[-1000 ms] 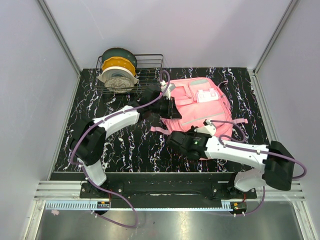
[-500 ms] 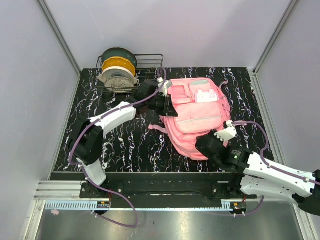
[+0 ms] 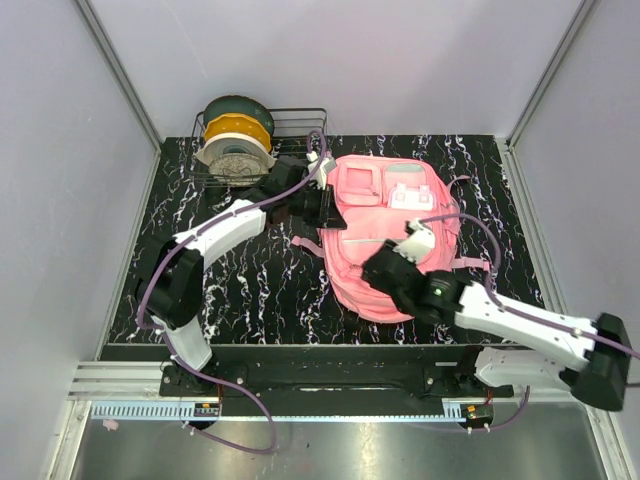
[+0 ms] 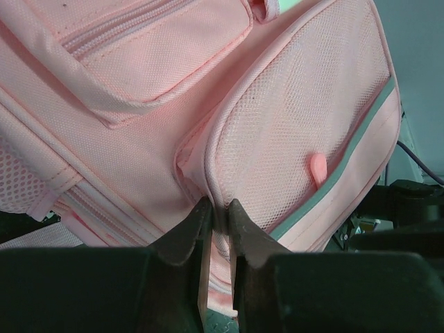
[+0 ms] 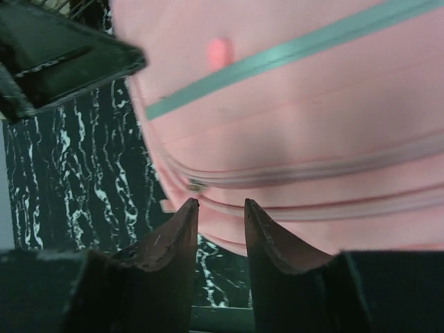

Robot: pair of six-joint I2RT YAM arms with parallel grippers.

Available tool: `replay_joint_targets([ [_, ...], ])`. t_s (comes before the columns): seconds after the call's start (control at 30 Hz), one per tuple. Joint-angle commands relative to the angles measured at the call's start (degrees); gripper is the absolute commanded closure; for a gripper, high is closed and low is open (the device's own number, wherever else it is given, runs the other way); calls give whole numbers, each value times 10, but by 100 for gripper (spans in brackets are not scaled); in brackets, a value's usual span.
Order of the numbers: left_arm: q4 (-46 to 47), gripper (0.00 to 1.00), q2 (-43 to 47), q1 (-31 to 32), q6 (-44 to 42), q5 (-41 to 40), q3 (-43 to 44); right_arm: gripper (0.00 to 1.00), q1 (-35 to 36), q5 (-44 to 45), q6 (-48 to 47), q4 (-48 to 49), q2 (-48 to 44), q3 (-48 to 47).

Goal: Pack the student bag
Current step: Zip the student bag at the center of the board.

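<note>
The student bag (image 3: 400,225) is a large pink backpack lying flat on the black marbled table, front pockets and white patch facing up. My left gripper (image 3: 327,207) is at the bag's left edge. In the left wrist view it (image 4: 219,208) is shut on a fold of the bag (image 4: 291,118) beside the mesh side pocket. My right gripper (image 3: 385,272) hovers over the bag's lower front. In the right wrist view it (image 5: 220,205) is open and empty, just above the bag (image 5: 298,104) near a zipper pull (image 5: 195,184).
A wire dish rack holding plates and bowls stands at the table's back left, close behind the left arm. Pink straps (image 3: 470,262) trail off the bag's right side. Enclosure walls rise on the left, right and back.
My right gripper rose a little and turned, still over the bag's lower front. My left gripper shifted slightly back, keeping its hold on the bag's edge, and the bag turned a little.
</note>
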State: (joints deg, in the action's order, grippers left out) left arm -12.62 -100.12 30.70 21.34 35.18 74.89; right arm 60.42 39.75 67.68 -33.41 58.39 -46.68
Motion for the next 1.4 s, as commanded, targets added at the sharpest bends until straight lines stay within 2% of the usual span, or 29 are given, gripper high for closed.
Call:
replay_joint_targets([
  [0.0, 19, 100, 40, 16, -6, 2, 21, 61, 12, -39, -6, 68, 111, -95],
  [0.1, 20, 100, 46, 16, -2, -4, 17, 57, 13, -41, 56, 63, 157, -108],
  [0.37, 11, 100, 49, 16, -8, -16, 20, 55, 26, -56, 114, 10, 201, -137],
  [0.5, 8, 100, 48, 16, -8, -12, 26, 55, 27, -39, 169, -29, 218, -141],
  [0.77, 6, 100, 54, 16, -7, -5, 32, 59, 27, 36, 192, -41, 248, -147],
  [0.93, 7, 100, 57, 17, -6, -3, 29, 70, 15, 48, 189, -38, 251, -141],
  [0.97, 6, 100, 57, 18, -6, -3, 29, 77, 12, 49, 189, -38, 248, -140],
  [1.03, 6, 100, 59, 18, -7, -2, 27, 83, 7, 52, 191, -38, 242, -130],
  [1.17, 8, 100, 59, 18, -7, 1, 26, 89, 2, 49, 185, -34, 227, -115],
  [1.2, 8, 100, 59, 17, -7, 1, 25, 98, 2, 48, 184, -33, 226, -110],
  [1.23, 8, 100, 59, 18, -7, 2, 26, 100, 2, 44, 181, -32, 225, -108],
  [1.37, 9, 100, 59, 17, -6, 2, 26, 98, 1, 30, 152, -24, 221, -109],
])
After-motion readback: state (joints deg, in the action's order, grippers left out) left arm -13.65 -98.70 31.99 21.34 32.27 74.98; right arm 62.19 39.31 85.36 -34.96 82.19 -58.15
